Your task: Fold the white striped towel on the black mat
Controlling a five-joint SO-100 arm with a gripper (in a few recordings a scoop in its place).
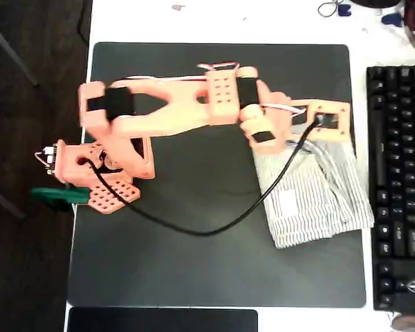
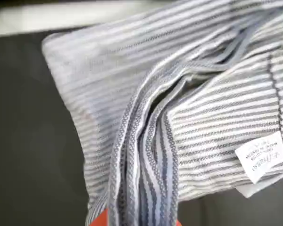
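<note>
the white striped towel [image 1: 311,197] lay on the black mat [image 1: 194,263] toward 3 o'clock in the overhead view, partly doubled over, its small label [image 2: 263,157] facing up. you had the orange arm [image 1: 173,104] stretched across the mat's 12 o'clock side, with the gripper [image 1: 326,121] over the towel's far edge. in the wrist view a gathered hem ran down to an orange fingertip [image 2: 102,219] at 6 o'clock; whether the claw pinched it, you couldn't tell. a keyboard [image 1: 398,187] sat just beside the mat.
</note>
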